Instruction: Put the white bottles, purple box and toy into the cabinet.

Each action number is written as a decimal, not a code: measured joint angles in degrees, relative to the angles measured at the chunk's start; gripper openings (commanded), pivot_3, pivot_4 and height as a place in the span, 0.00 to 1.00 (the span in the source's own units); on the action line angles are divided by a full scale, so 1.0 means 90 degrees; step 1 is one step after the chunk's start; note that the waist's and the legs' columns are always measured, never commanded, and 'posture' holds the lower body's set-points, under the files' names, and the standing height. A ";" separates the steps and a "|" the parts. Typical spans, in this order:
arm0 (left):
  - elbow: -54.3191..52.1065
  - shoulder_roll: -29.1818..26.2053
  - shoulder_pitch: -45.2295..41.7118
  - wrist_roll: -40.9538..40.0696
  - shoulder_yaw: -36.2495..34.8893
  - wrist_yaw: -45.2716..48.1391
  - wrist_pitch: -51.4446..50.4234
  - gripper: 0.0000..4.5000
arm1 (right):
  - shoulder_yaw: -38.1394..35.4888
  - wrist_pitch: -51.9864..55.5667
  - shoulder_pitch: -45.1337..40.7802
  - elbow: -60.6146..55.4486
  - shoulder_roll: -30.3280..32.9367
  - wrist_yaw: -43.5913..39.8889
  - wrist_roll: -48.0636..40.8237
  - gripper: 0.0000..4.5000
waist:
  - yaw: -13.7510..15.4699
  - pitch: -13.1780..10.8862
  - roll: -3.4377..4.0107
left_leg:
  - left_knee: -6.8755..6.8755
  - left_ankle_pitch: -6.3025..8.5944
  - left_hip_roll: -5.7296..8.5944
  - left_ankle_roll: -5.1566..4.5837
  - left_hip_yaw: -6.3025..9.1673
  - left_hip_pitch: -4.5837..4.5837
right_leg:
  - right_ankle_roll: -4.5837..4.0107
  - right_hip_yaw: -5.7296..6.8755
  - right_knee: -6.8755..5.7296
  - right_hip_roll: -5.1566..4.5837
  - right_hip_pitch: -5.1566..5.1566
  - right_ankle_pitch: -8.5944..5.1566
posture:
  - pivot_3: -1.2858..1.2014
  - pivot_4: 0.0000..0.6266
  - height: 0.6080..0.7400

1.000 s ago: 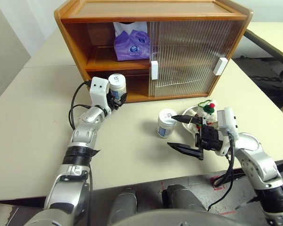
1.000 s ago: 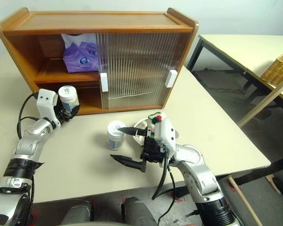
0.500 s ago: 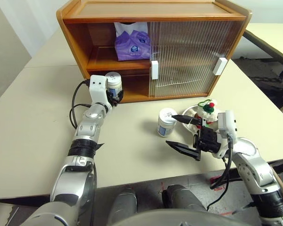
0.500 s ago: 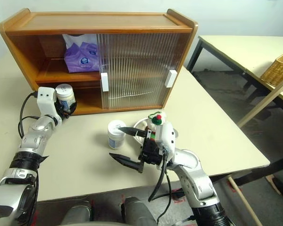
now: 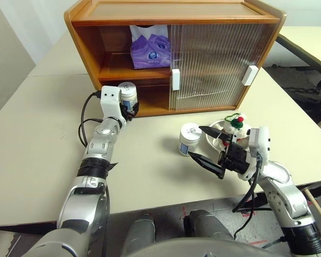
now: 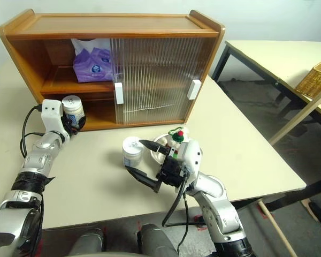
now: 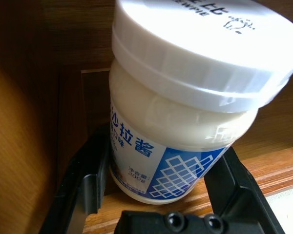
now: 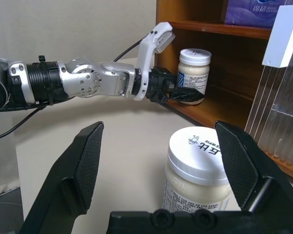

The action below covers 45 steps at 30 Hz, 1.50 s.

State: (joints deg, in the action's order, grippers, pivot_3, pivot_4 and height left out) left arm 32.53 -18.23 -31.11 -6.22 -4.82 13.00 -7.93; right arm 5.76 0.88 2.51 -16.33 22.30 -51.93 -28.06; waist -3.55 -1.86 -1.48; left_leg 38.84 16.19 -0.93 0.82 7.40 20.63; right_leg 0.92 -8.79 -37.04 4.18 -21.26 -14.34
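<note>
**Left arm has one bottle at the cabinet's lower opening; right arm open behind the second**

Head views: cabinet [image 5: 176, 16] on the table [image 5: 37, 123], left half open, both ribbed doors [image 5: 214, 64] slid over the right half. Purple box [image 5: 150, 51] sits on the inner shelf, upright, white tissue sticking up. Whatever is behind the doors is blurred, can't tell.

Left gripper [image 5: 129, 107] is clamped on the first white bottle [image 5: 129, 95] at the front edge of the lower compartment. Head views don't settle whether it rests on the wood. Left wrist view gets closer: black fingers [image 7: 83, 180] on both sides of the jar's lower body, blue-grid label facing the camera, jar base right at the wooden ledge, dark cabinet interior behind. Contact under the base is hidden.

Second white bottle [image 5: 189, 139] stands upright on the table in front of the doors, nothing touching it. Right gripper [image 5: 208, 145] is spread wide, empty, tips near that bottle. Right wrist view shows what the head views don't: the bottle sits between and beyond the two fingers [image 8: 85, 161], clear of both, with the left arm and its jar in the background.

Toy [image 5: 236, 126] lies in a round bowl [image 5: 214, 128] on the table, just beyond the right gripper, green hat with red bobble up.
</note>
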 measured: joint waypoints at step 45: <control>-0.2808 0.0633 0.1109 0.0001 -0.0046 -0.0627 -0.1689 0.99 | 0.0081 -0.0040 -0.0264 0.0122 -0.0151 -0.0262 -0.0061 1.00 | 0.0015 -0.0019 0.0002 | -0.0016 0.0005 0.0034 -0.0013 0.0011 0.0032 | -0.0055 -0.0004 0.0092 -0.0019 0.0007 0.0045 | 0.48 0.07 1.00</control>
State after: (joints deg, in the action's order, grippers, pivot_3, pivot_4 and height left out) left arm 7.25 -12.53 -21.13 -6.21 -5.24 7.35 -23.13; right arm 6.49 0.52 0.13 -15.23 20.94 -54.29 -28.61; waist -3.42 -2.03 -1.47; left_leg 38.70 16.24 -0.62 0.70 7.50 20.92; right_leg 0.43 -8.83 -36.21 4.01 -21.20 -13.94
